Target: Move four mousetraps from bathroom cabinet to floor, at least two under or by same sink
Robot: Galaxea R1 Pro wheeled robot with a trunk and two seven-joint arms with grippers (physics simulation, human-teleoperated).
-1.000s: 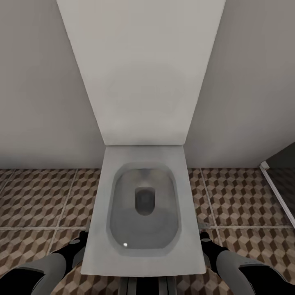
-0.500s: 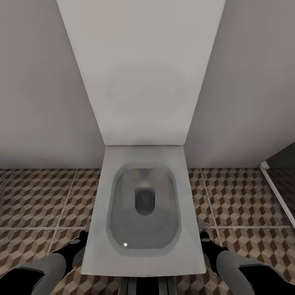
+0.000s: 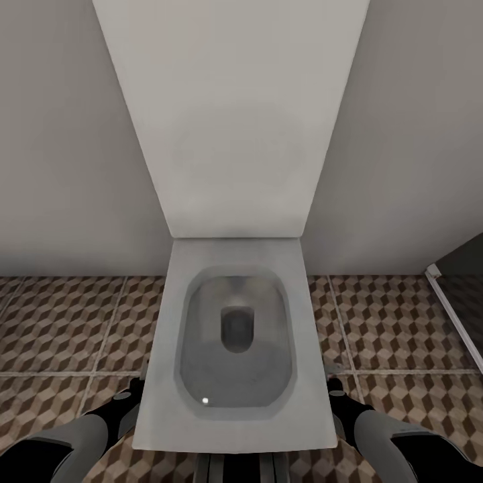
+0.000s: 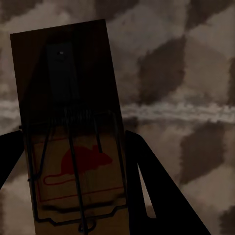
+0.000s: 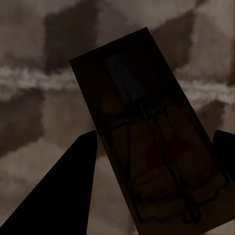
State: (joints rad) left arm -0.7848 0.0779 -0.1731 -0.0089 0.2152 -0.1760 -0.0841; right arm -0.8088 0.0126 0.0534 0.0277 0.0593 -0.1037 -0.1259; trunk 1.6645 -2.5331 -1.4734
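Toilet [image 3: 235, 349] standing directly in front of the robot, white, lid raised against the grey wall [image 3: 60, 134], bowl open. Patterned bathroom floor [image 3: 60, 322] is showing on both sides of the pan, with a dark doorway edge [image 3: 463, 295] at the far right.

Both arms are hanging low, one at each side of the toilet's front corners. In the head view the left gripper [image 3: 131, 396] is sitting against the pan's left front edge and the right gripper [image 3: 339, 396] against its right front edge; finger positions cannot be read from there.

Left wrist view: a mousetrap [image 4: 73, 132] is lying between the two dark fingers [image 4: 161, 196], which are flanking its long sides. The fingers are clamping the board, red mouse print and wire bar facing the camera, cube-pattern tile and a grout line beyond it.

Right wrist view: a second mousetrap [image 5: 152, 171] is sitting tilted between the fingers [image 5: 63, 196] of that gripper, likewise pinched at its long edges, with tile and a pale grout line behind it. Whether either board is touching the floor cannot be told.
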